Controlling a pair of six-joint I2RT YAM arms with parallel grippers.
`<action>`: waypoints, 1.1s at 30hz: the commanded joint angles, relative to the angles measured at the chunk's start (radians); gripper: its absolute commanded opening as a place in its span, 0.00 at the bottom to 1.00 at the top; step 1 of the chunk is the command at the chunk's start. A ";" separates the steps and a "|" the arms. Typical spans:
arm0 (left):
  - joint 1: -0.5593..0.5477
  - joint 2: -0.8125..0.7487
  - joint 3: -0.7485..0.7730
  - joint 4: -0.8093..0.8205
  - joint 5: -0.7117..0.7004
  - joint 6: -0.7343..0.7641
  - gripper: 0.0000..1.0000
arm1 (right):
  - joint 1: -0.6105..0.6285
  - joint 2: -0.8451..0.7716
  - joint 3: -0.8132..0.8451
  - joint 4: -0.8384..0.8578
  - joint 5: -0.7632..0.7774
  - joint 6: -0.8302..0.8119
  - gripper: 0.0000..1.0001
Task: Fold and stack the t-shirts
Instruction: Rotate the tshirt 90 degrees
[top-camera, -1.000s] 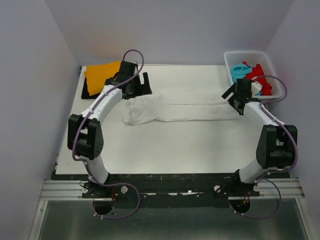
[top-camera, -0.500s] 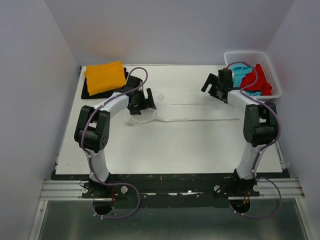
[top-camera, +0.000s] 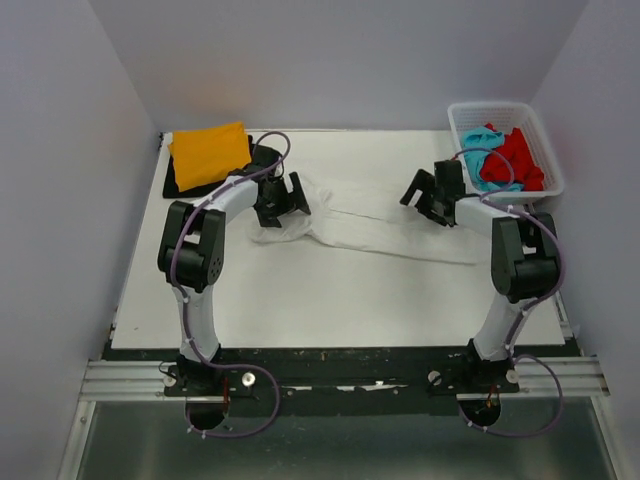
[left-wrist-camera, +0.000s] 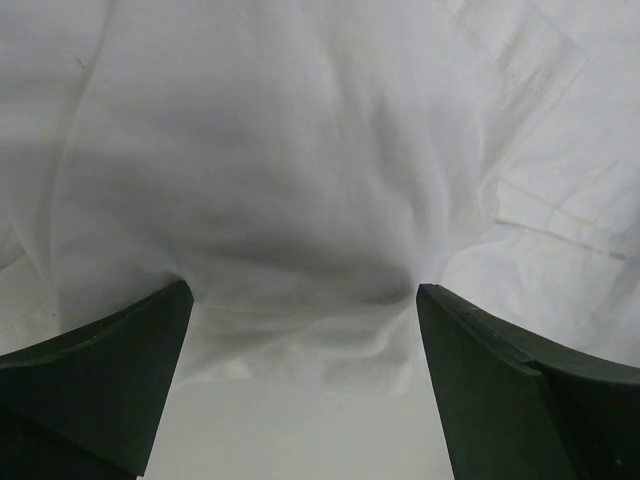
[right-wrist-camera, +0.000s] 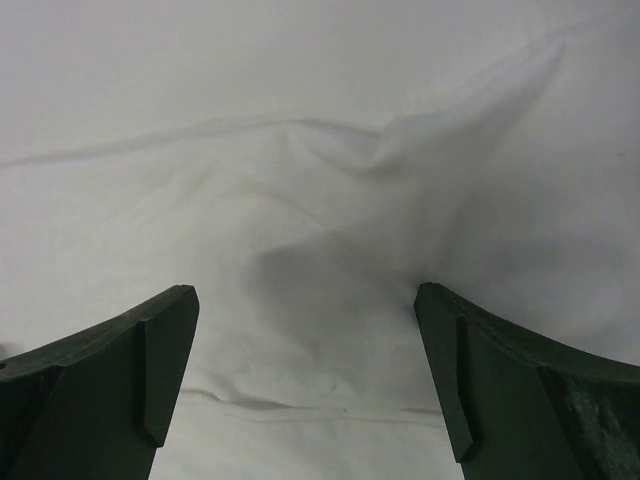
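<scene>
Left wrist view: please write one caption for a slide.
Open left hand straddling a bunched fold of the white t-shirt.

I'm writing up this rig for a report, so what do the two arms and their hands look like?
The left arm and right arm share white rounded links with chunky black joint housings. A thin mauve cable loops along each. The left hand and right hand are black; up close their fingers are dark, wedge-shaped and scuffed.
</scene>
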 joint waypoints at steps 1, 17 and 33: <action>0.005 0.086 0.097 -0.027 0.067 -0.051 0.99 | 0.033 -0.170 -0.263 -0.116 0.009 0.135 1.00; 0.031 0.206 0.361 -0.218 -0.037 0.022 0.99 | 0.617 -0.730 -0.669 -0.271 -0.165 0.290 1.00; 0.028 -0.608 -0.211 -0.070 -0.373 -0.003 0.99 | 0.617 -0.161 0.150 -0.185 0.251 -0.214 1.00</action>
